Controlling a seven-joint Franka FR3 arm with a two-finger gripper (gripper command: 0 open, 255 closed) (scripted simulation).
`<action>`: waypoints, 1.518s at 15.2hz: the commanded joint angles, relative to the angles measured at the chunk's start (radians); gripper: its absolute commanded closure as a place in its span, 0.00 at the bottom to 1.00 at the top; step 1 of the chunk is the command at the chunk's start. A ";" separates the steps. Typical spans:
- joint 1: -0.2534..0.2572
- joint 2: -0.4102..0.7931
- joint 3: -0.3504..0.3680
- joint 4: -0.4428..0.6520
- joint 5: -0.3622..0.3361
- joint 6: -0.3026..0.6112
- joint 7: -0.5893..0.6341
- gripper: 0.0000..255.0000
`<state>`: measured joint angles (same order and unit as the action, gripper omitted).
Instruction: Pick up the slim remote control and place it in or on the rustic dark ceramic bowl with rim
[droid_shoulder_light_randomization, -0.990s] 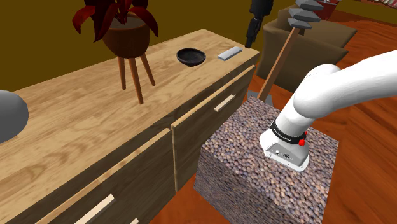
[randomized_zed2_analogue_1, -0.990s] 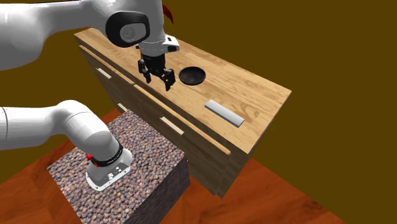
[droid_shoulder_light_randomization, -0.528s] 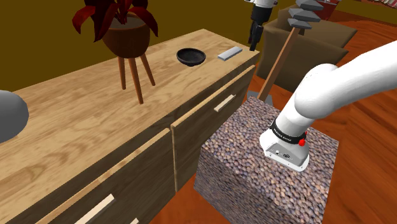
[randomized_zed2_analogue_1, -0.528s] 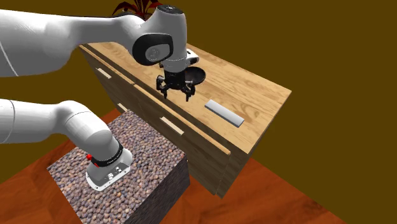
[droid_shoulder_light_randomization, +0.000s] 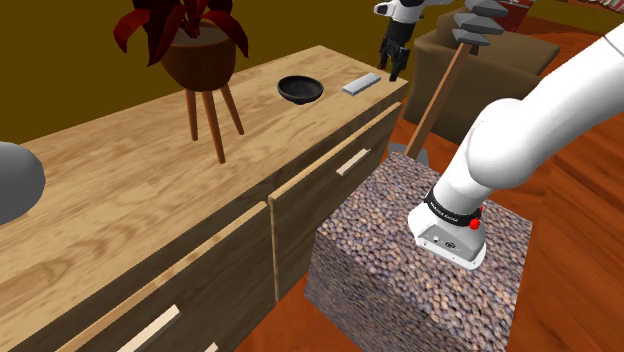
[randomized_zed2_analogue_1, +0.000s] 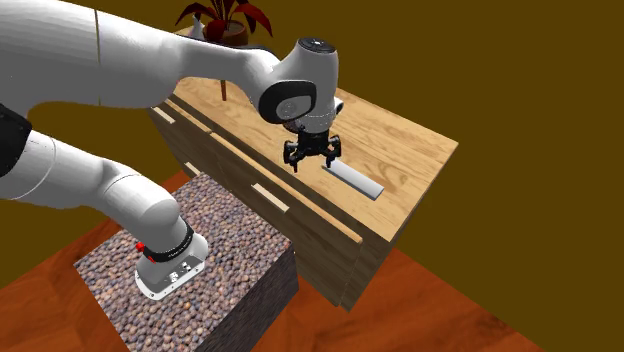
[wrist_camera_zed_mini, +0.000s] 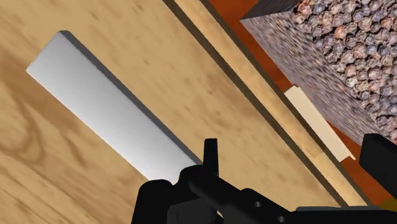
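Note:
The slim remote (droid_shoulder_light_randomization: 361, 84) is a flat grey slab lying near the dresser's end, to the shoulder view's right of the dark bowl (droid_shoulder_light_randomization: 300, 90). My gripper (droid_shoulder_light_randomization: 393, 68) hangs open above the dresser's front edge, just beside the remote. In the second exterior view the gripper (randomized_zed2_analogue_1: 313, 162) hovers by the near end of the remote (randomized_zed2_analogue_1: 355, 179), and the hand hides the bowl. In the wrist view the remote (wrist_camera_zed_mini: 108, 108) ends next to one of my black fingers (wrist_camera_zed_mini: 212, 153). The gripper (wrist_camera_zed_mini: 295, 143) has nothing between its fingers, only the dresser's edge below.
The wooden dresser (droid_shoulder_light_randomization: 150, 190) has drawers with pale handles. A potted red-leaved plant (droid_shoulder_light_randomization: 195, 50) on a three-legged stand is on it, and a grey rounded object (droid_shoulder_light_randomization: 15, 180) at the shoulder view's left edge. The pebbled stand (droid_shoulder_light_randomization: 420, 250) is close in front. A brown box (droid_shoulder_light_randomization: 490, 50) stands beyond.
The gripper has travelled along the dresser past the bowl to the remote's near end, staying open. Remote and bowl have not moved.

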<state>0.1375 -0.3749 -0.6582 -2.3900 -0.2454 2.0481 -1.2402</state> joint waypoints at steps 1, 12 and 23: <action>0.037 0.085 -0.062 0.043 0.029 0.050 -0.137 0.00; 0.061 0.596 -0.145 0.330 0.456 0.175 -0.845 0.00; 0.035 0.660 -0.115 0.304 0.522 0.244 -0.888 0.00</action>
<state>0.1725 0.2846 -0.7737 -2.0859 0.2756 2.2916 -2.1279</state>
